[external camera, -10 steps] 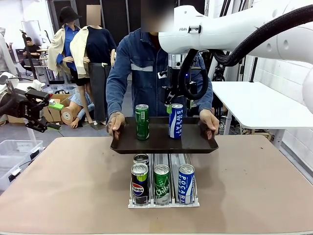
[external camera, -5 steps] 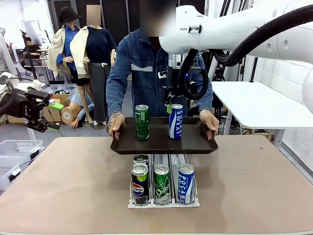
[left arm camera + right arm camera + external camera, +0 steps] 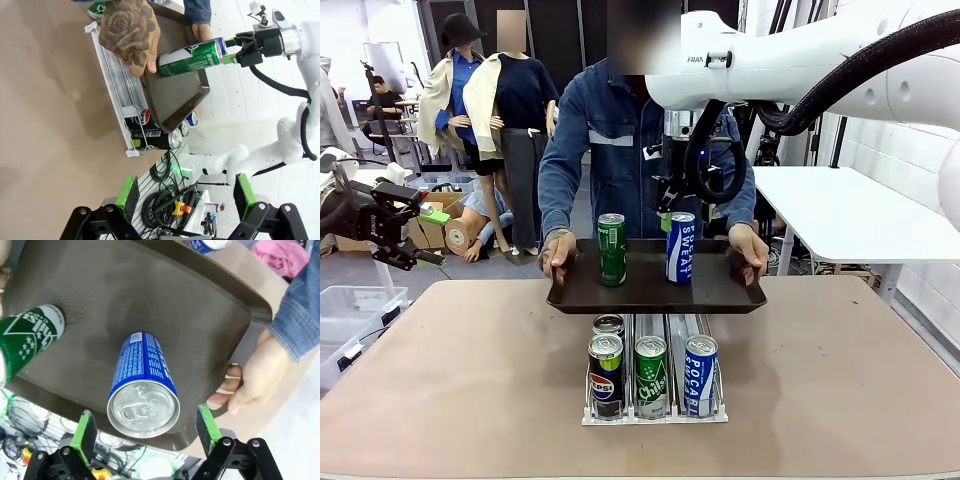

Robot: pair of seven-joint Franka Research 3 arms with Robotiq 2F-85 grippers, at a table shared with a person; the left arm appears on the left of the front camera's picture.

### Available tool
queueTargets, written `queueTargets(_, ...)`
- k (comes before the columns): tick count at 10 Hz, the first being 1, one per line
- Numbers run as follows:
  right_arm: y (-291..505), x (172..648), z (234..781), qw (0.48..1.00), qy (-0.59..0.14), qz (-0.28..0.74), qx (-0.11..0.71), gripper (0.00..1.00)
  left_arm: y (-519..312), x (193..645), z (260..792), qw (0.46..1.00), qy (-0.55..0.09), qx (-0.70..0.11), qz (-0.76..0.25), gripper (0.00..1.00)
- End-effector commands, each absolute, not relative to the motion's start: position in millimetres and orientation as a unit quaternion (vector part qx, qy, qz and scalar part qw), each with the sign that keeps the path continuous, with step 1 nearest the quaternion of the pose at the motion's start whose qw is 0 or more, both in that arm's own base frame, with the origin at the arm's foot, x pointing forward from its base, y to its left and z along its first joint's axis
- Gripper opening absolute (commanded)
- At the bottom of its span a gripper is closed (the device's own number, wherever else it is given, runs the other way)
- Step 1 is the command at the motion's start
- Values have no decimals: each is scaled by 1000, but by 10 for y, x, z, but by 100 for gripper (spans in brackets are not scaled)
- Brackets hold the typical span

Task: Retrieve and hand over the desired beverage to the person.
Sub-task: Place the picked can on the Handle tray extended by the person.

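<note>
A: Operator, nearest you stood the can rack (image 3: 655, 412), dead centre on the table (image 3: 450, 380): a Pepsi can (image 3: 605, 375) at the front left lane, a green can (image 3: 651, 376) in the middle, a blue Pocari can (image 3: 701, 375) on the right.

B: And just past it?

A: At twelve o'clock from the rack, the person (image 3: 610, 130) in the denim jacket held a dark tray (image 3: 650, 292) level above the rack's far end, one hand (image 3: 558, 250) on each short side. Two cans stood upright on it: a green tray can (image 3: 611, 249) toward nine o'clock, a blue Sweat can (image 3: 680, 247) toward three.

B: Your right gripper?

A: Your right gripper (image 3: 672, 212) hung right over the Sweat can, fingers spread. In the right wrist view its green pads (image 3: 84, 435) stood either side of the can's top with clear gaps, so no pinch.

B: Left?

A: Your left gripper (image 3: 415, 235) sat well off at nine o'clock, beyond the table edge, jaws spread wide and holding nothing; its wrist view showed both pads (image 3: 127, 191) apart, looking across at the tray.
</note>
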State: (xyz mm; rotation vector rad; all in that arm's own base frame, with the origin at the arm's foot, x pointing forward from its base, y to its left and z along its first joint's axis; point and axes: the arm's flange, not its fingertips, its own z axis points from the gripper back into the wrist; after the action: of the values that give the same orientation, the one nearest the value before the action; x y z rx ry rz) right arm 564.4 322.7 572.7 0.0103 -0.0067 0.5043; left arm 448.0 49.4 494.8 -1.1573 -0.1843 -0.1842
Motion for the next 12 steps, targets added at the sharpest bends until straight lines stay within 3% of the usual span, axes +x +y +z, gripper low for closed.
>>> queueTargets(1, 3044, 5522, 5998, 965, -25, 257, 43, 100, 495, 4477, 4966, 828, -90, -546, -87, 100)
queueTargets(4, 2575, 5479, 6278, 968, -35, 229, 96, 100, 495, 4477, 4966, 828, -90, -546, -87, 100)
queueTargets(8, 1283, 5579, 6421, 965, -20, 181, 189, 100, 495, 4477, 4966, 828, -90, -546, -87, 100)
queueTargets(12, -31, 5359, 6013, 934, -26, 139, 329, 100, 495, 4477, 4966, 828, -90, -546, -87, 100)
